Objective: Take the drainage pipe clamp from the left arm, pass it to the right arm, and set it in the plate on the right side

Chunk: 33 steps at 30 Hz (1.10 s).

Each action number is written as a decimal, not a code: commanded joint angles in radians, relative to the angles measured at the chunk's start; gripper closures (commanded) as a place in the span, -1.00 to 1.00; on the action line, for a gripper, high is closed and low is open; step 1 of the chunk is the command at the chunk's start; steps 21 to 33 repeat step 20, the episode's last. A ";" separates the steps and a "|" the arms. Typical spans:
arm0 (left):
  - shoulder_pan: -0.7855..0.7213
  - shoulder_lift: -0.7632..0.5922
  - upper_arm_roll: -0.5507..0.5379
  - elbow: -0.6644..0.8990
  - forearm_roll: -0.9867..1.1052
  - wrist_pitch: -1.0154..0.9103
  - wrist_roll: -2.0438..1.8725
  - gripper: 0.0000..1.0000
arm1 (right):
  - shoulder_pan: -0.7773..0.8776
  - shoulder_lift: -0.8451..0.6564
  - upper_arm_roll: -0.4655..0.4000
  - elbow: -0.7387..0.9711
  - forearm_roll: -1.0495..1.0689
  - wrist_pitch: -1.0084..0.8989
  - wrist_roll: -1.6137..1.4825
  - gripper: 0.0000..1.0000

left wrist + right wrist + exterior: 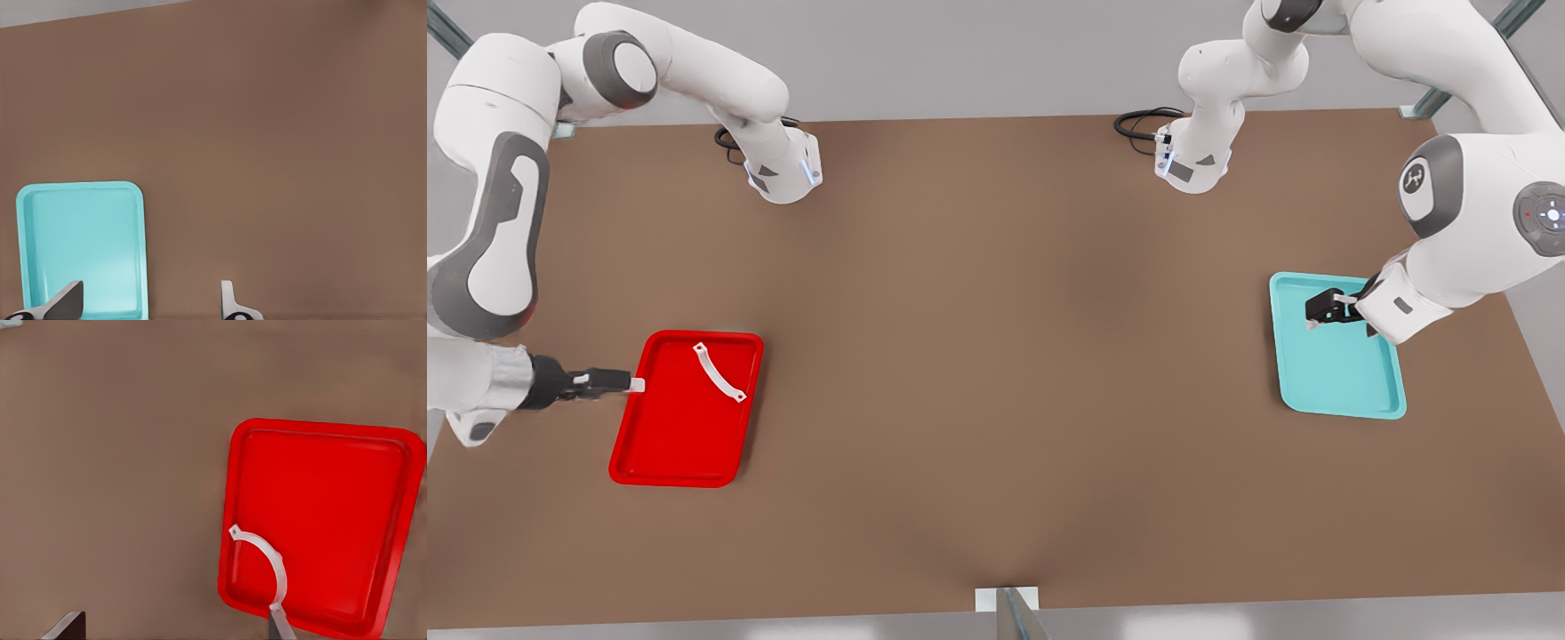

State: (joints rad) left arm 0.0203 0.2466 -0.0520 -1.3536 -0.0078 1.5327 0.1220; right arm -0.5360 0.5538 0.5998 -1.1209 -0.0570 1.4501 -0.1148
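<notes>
The white drainage pipe clamp (719,372) lies loose in the red plate (676,436), at the front view's left. In the right wrist view the clamp (270,553) curves across the plate's (333,507) near corner. My right gripper (633,384) hovers at that plate's outer rim, open and holding nothing, its fingers spread wide in the right wrist view (173,627). At the front view's right, my left gripper (1325,311) hangs over the teal tray (1343,373), open and empty (147,303). The teal tray (80,233) holds nothing.
Both arm bases (783,169) (1192,160) stand at the table's back edge with black cables (1143,124) beside them. A metal bracket (1007,600) sits at the middle of the front edge. Bare brown tabletop (996,356) spans the space between the trays.
</notes>
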 commanded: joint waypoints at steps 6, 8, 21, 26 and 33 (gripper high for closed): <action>0.004 -0.003 0.000 -0.001 0.002 0.000 -0.001 -1.00 | 0.403 -0.405 -0.402 -0.293 -0.041 0.088 0.057 -1.00; 0.001 -0.003 0.000 0.001 0.006 0.000 -0.001 -1.00 | 0.488 -0.419 -0.503 -0.301 -0.020 0.085 0.066 -1.00; -0.011 -0.010 -0.006 0.008 0.009 -0.009 0.008 -1.00 | 0.735 -0.382 -0.756 -0.273 0.031 0.084 0.083 -1.00; -0.011 -0.010 -0.006 0.008 0.009 -0.009 0.008 -1.00 | 0.735 -0.382 -0.756 -0.273 0.031 0.084 0.083 -1.00; -0.011 -0.010 -0.006 0.008 0.009 -0.009 0.008 -1.00 | 0.735 -0.382 -0.756 -0.273 0.031 0.084 0.083 -1.00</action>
